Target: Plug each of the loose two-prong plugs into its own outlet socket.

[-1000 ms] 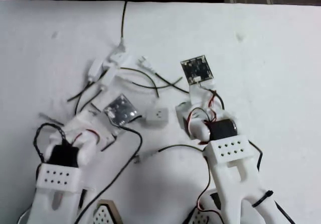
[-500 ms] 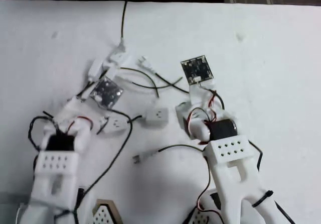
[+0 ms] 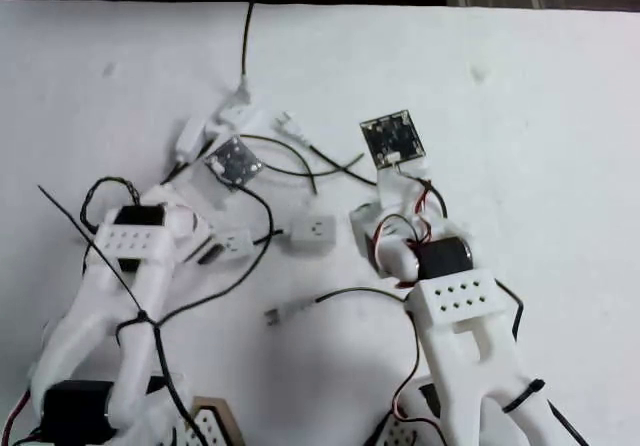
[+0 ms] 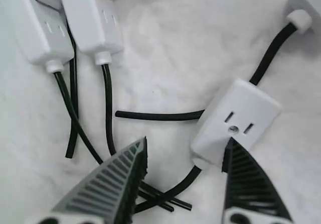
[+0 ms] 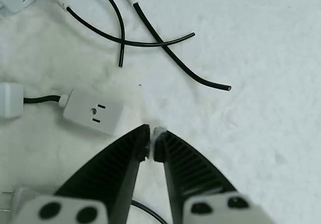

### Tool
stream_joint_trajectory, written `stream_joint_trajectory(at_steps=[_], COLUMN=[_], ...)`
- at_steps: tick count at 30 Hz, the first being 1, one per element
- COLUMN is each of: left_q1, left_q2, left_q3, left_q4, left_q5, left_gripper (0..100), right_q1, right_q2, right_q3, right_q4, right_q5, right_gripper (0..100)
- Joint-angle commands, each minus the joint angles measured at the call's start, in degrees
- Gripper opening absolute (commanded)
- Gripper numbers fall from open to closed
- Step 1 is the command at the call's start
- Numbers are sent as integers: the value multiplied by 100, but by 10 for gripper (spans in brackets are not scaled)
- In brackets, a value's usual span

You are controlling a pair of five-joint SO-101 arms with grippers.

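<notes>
Handling estimate: the loose plug looked light and rigid on a thin, limp cord, so it should be gripped across its moulded body just behind the prongs. It lay between the two arms, well back from the table's front edge. The left gripper stood with jaws apart, one finger just beside an outlet socket, itself light and likely to slide. The right gripper's jaws were together, holding nothing. The left wrist view resolved the socket's slots, which the high view left too small to read.
</notes>
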Motion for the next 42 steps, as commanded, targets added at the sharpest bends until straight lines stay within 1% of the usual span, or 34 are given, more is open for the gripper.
stream_joint_trajectory(at_steps=[1, 4, 7, 13, 16, 19, 24, 26, 29, 32, 34, 36, 38, 42], left_q1=[242, 655, 1015, 1059, 1077, 1209, 1218, 1218, 1218, 1218, 1182, 1024, 857, 699], left_q2=[119, 119, 101, 101, -189, -813, -2290, -2862, -3565, -4048, -4189, -4171, -4101, -3618], left_q3=[-9, 9, 123, 149, 281, 642, 1160, 1389, 1705, 1943, 2004, 1996, 1996, 1855], left_q4=[264, 712, 818, 826, 879, 897, 941, 941, 941, 1002, 1011, 976, 835, 527], left_q5=[-97, -97, -53, -44, -35, 167, 466, 457, 413, 44, -35, -26, 185, 343], left_gripper=[232, 193, 174, 173, 173, 172, 172, 170, 115, 81, 85, 138, 194, 186], right_q1=[-13, -13, -13, -13, -13, -13, -13, -13, -13, -13, -13, -13, -13, -13], right_q2=[4, 4, 4, 4, 4, 4, 4, 4, 4, 4, 4, 4, 4, 4], right_q3=[-35, -35, -35, -35, -35, -35, -35, -35, -35, -35, -35, -35, -35, -35], right_q4=[-101, -101, -101, -101, -101, -101, -101, -101, -101, -101, -101, -101, -101, -92], right_q5=[62, 62, 62, 62, 62, 62, 62, 62, 62, 62, 62, 62, 62, 62], right_gripper=[22, 22, 22, 22, 22, 22, 22, 22, 22, 22, 22, 22, 22, 22])
